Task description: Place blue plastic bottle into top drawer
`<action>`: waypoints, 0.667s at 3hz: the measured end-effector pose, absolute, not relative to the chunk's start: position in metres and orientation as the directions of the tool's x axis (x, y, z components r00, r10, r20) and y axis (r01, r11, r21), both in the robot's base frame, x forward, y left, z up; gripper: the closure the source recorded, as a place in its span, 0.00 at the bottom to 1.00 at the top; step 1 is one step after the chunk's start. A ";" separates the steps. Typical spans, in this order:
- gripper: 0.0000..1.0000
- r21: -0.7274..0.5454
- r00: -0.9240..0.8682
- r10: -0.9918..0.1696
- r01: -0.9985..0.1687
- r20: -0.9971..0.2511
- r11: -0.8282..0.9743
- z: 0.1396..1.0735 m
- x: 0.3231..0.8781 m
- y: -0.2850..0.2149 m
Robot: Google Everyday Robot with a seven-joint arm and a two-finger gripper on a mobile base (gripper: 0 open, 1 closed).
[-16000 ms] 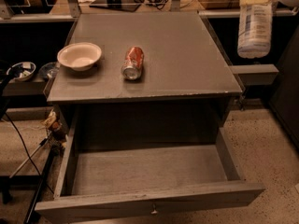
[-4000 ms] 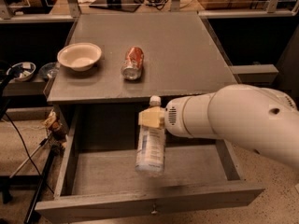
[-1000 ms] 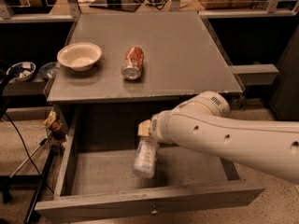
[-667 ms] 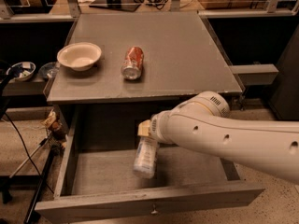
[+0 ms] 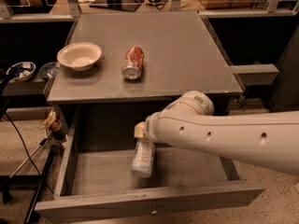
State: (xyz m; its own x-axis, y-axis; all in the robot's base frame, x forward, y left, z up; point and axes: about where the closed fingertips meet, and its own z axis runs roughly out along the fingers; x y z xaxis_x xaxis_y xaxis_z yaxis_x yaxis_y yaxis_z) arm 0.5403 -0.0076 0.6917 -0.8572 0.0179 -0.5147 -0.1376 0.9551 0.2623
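The blue plastic bottle (image 5: pixel 143 158), clear-whitish with a pale label, hangs neck-up and slightly tilted inside the open top drawer (image 5: pixel 93 204). Its base is close to the drawer floor, near the middle. My gripper (image 5: pixel 139 130) sits at the end of the big white arm (image 5: pixel 219 134), which reaches in from the right. It is shut on the bottle's neck, and only a yellowish part of it shows past the arm. The drawer's small metal knob (image 5: pixel 153 212) is at the centre of its front panel.
On the grey cabinet top (image 5: pixel 187 55), a red soda can (image 5: pixel 132 62) lies on its side and a cream bowl (image 5: pixel 79 55) stands to its left. Small bowls (image 5: pixel 22 70) sit on a low shelf at the left. Cables and stand legs (image 5: pixel 28 171) are on the floor at the left.
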 end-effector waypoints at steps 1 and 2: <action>1.00 0.238 -0.865 -0.004 -0.143 -0.502 0.961 0.673 0.553 -0.003; 1.00 0.230 -0.875 -0.008 -0.136 -0.483 0.964 0.659 0.557 -0.003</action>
State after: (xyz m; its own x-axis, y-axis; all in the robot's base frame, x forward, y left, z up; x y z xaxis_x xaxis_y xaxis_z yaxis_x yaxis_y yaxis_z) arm 0.5570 -0.0028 0.6589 -0.8755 -0.0078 -0.4832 -0.1358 0.9636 0.2304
